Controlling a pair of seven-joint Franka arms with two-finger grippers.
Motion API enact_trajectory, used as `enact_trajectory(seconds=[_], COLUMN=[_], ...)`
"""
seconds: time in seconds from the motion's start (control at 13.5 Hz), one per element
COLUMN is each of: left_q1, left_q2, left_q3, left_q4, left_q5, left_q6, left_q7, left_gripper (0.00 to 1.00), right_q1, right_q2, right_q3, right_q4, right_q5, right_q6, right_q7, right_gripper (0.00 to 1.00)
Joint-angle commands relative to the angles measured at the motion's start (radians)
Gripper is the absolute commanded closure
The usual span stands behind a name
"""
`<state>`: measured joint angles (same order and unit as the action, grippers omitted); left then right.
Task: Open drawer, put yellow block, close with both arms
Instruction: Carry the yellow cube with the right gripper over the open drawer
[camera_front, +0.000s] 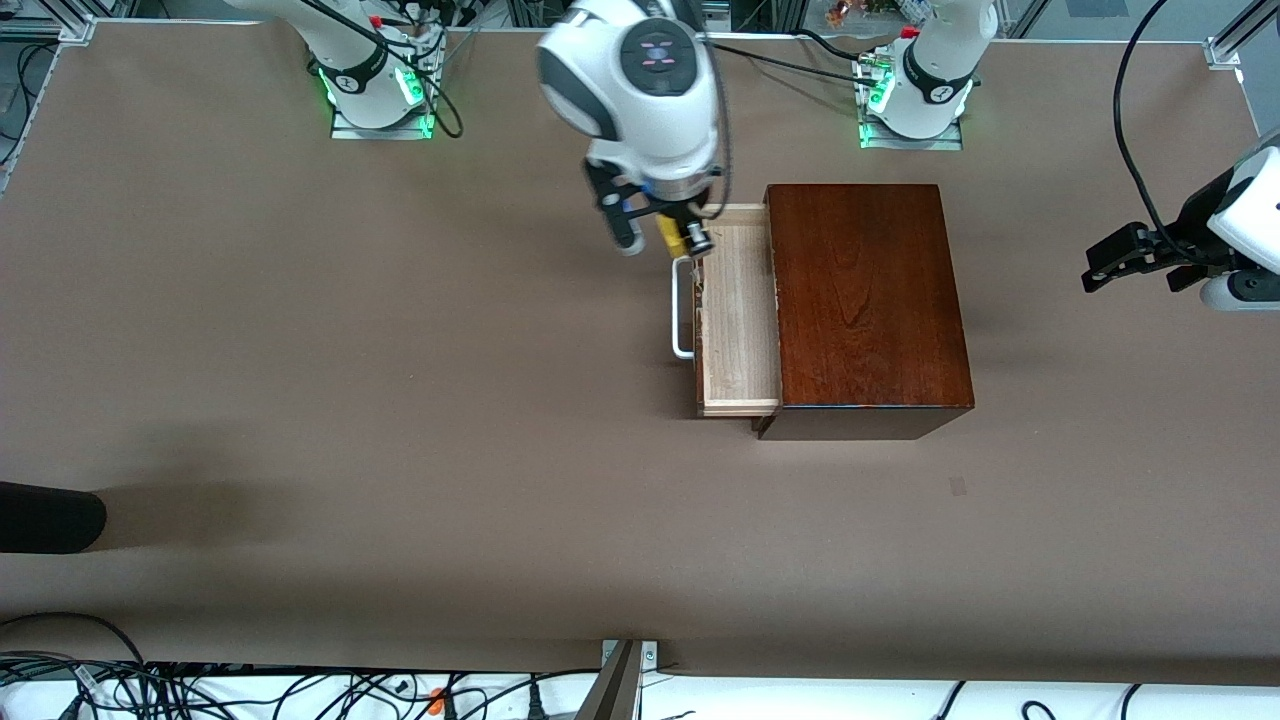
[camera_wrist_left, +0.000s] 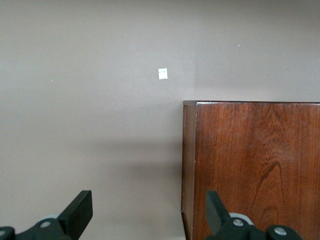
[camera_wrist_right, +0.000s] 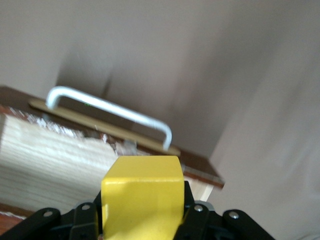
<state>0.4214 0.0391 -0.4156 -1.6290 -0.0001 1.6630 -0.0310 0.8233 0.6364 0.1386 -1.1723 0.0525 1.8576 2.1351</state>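
Observation:
The dark mahogany box (camera_front: 865, 300) stands mid-table, and its pale-wood drawer (camera_front: 740, 310) is pulled open toward the right arm's end, white handle (camera_front: 683, 310) outermost. My right gripper (camera_front: 672, 243) is shut on the yellow block (camera_front: 666, 230) and holds it above the drawer's front edge, at the drawer's end nearest the robot bases. In the right wrist view the block (camera_wrist_right: 142, 192) fills my right gripper (camera_wrist_right: 142, 215), with the handle (camera_wrist_right: 110, 112) and drawer (camera_wrist_right: 55, 150) beyond it. My left gripper (camera_front: 1130, 262) is open and empty, waiting in the air past the box toward the left arm's end. In the left wrist view the left gripper (camera_wrist_left: 147, 212) hangs over the box's corner (camera_wrist_left: 255, 165).
A small pale tape mark (camera_front: 957, 486) lies on the brown table nearer the front camera than the box; it also shows in the left wrist view (camera_wrist_left: 162, 74). A black rounded object (camera_front: 50, 517) juts in at the right arm's end. Cables (camera_front: 200, 690) run along the near edge.

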Motion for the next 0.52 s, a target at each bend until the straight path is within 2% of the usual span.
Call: enact_trajectory(seconds=[0.0, 0.44], left_q1=[0.01, 0.016], left_q2=[0.022, 0.024], left_q3=[-0.003, -0.003], left_q4=[0.029, 0.029], left_q5=[-0.009, -0.009], left_q6=[-0.008, -0.008], left_q7=[0.011, 0.011], left_gripper=[0.0, 0.0], right_q1=[0.066, 0.08], right_q2=[0.077, 0.164], right_q3=[-0.017, -0.016], right_q4=[0.085, 0.085], right_q5=[-0.019, -0.019], right_q6=[0.024, 0.127], right_q7=[0.101, 0.153], right_gripper=[1.0, 1.0])
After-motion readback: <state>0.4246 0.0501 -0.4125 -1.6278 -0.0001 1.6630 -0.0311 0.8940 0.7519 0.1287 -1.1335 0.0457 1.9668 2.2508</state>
